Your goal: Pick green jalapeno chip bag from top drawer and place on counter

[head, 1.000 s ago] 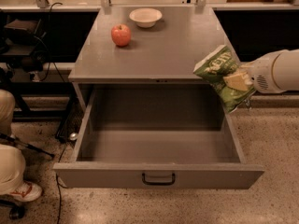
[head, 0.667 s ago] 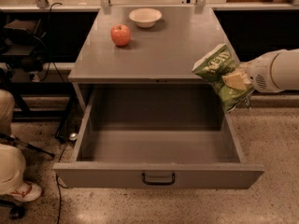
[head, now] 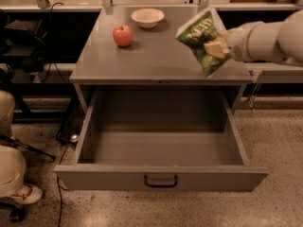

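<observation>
The green jalapeno chip bag (head: 201, 39) hangs tilted in the air over the right part of the grey counter (head: 156, 56). My gripper (head: 218, 48) comes in from the right on a white arm and is shut on the bag's right side. The bag's lower corner is just above the counter's front right edge. The top drawer (head: 161, 176) is pulled fully open below, with its dark bar handle (head: 160, 181) at the centre; its inside holds nothing.
A red apple (head: 122, 35) and a white bowl (head: 147, 17) stand at the back left of the counter. A person's leg and shoe (head: 19, 188) are at the far left on the speckled floor. Cables and dark shelving lie left of the cabinet.
My gripper has lifted the chip bag up and back, from beside the drawer's right rim to above the counter's right side.
</observation>
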`<state>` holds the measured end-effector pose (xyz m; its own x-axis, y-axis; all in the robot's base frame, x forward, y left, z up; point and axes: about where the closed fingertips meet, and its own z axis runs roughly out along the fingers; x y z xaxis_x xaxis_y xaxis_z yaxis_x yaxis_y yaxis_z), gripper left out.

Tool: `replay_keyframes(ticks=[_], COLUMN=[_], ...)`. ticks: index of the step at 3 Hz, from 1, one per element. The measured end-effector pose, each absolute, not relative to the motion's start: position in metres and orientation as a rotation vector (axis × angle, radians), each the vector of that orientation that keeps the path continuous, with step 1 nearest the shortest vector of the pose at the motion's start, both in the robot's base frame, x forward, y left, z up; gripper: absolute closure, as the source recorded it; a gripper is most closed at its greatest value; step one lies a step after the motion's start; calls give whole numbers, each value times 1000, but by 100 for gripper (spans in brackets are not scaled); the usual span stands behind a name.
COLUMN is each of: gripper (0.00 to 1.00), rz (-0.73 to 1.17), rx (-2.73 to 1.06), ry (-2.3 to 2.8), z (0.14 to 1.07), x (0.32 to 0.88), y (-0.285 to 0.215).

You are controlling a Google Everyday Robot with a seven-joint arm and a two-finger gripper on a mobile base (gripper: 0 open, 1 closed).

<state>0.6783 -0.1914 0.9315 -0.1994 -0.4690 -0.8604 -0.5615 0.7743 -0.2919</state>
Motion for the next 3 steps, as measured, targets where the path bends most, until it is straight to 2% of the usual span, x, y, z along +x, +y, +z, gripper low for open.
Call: replay_keyframes(ticks=[1, 3], gripper=[84, 37], rz=[113, 126], rx=[-797, -743], ry=[1793, 1866], z=[940, 918], x=[731, 811], y=[-167, -147])
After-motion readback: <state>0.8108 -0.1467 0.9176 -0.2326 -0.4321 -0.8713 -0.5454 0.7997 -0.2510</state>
